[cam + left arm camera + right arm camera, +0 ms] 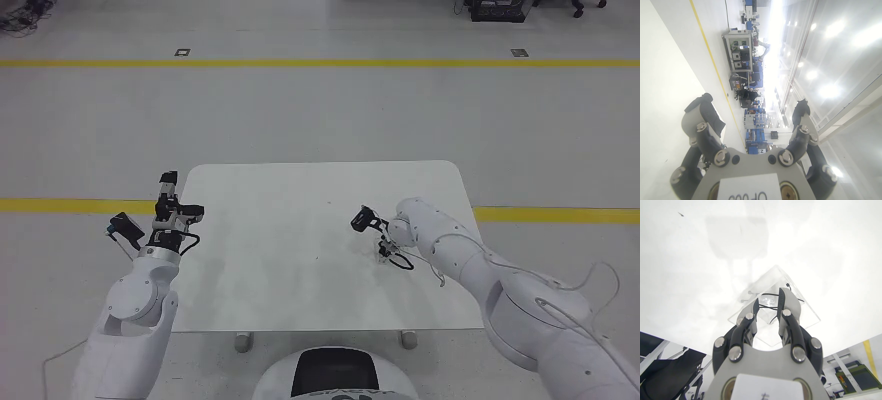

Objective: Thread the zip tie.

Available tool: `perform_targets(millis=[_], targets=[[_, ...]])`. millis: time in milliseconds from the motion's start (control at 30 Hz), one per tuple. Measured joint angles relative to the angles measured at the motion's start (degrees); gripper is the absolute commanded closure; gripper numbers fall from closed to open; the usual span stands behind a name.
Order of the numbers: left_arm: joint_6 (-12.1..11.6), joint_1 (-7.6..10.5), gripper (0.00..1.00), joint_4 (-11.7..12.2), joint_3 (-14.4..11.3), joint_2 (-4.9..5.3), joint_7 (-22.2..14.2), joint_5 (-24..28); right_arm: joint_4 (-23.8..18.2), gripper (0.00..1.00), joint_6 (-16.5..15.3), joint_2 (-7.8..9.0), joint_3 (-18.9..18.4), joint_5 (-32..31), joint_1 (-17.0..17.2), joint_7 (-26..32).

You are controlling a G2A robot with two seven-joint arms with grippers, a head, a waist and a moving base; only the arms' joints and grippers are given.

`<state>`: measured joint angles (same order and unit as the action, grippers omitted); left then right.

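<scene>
Several ties (770,294) lay on the block (806,321); my right gripper (768,295) hung above, half-open, empty; left gripper (754,99) gaped empty. Pick-up pending, I judged.

Pale floor (320,110) w/ yellow lines (300,63)

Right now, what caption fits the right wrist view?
Open jaws poised over black zip ties on a clear acrylic block.

Robotics lab hall, yellow floor line (300,63), equipment rack (738,53)
</scene>
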<state>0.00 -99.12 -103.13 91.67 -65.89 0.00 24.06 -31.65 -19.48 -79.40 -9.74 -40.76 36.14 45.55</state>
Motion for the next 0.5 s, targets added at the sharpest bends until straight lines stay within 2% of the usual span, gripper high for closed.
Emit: perform_targets(millis=[500], targets=[[0.0, 0.00, 0.00, 0.0, 0.0, 0.00, 0.0, 0.0, -2.4, 0.73, 0.0, 1.12, 0.0, -1.3, 0.5, -2.2]])
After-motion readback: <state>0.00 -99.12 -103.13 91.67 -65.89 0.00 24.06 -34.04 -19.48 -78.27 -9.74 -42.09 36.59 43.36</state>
